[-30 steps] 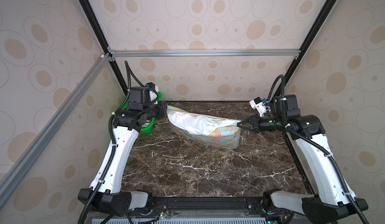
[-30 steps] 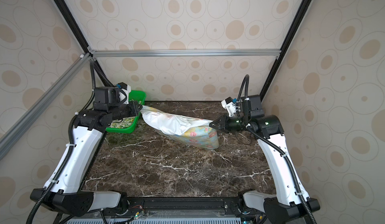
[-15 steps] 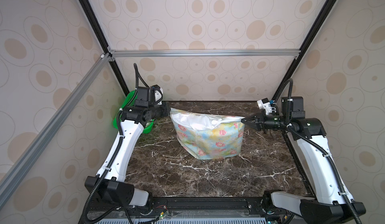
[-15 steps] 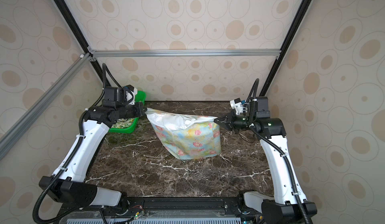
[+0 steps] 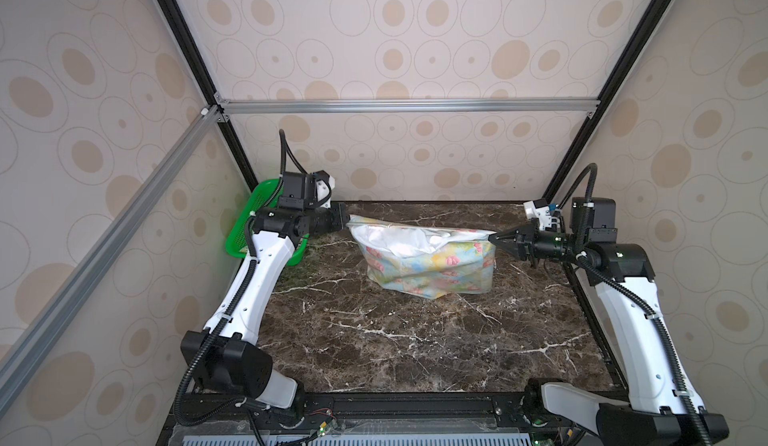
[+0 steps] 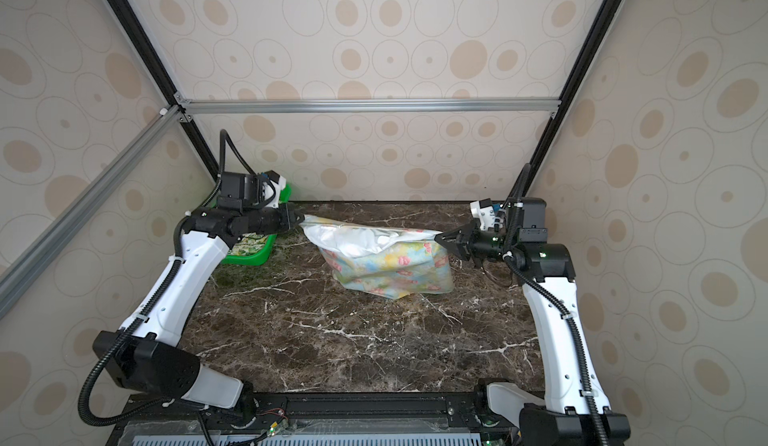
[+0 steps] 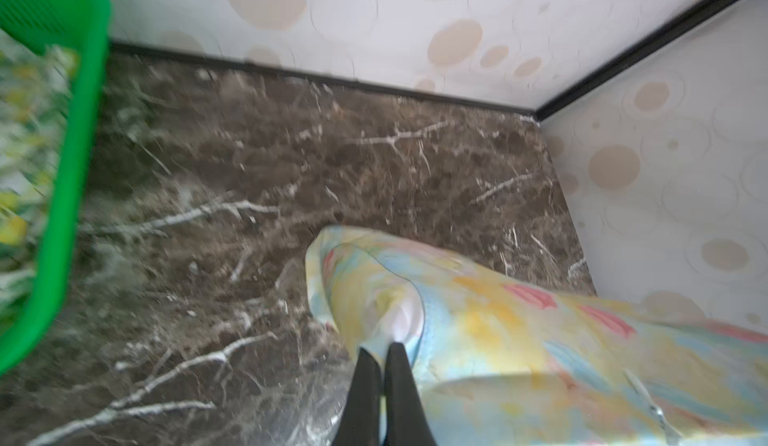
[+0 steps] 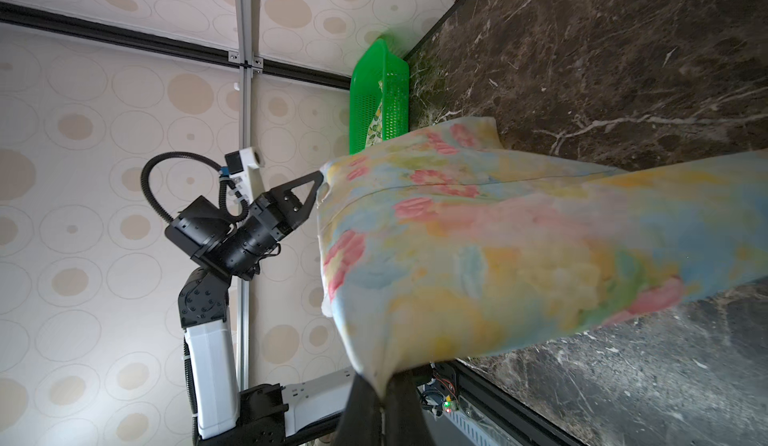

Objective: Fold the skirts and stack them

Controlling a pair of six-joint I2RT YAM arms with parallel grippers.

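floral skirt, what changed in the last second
The left gripper and right gripper moved to the right, the left one also sinking, keeping the floral skirt hanging spread between them, lower edge still on the marble. Both stayed shut on its top corners. The green basket and the lemon skirt in it did not move.

I am seeing a green mesh basket (image 5: 266, 192) sitting at the far left corner of the dark marble tabletop (image 5: 395, 340), close against the side wall. Patterned wall panels (image 5: 415, 28) (beige ovals on cream) are enclosing the table, and an aluminium rail (image 5: 407, 105) is running across the back panel.
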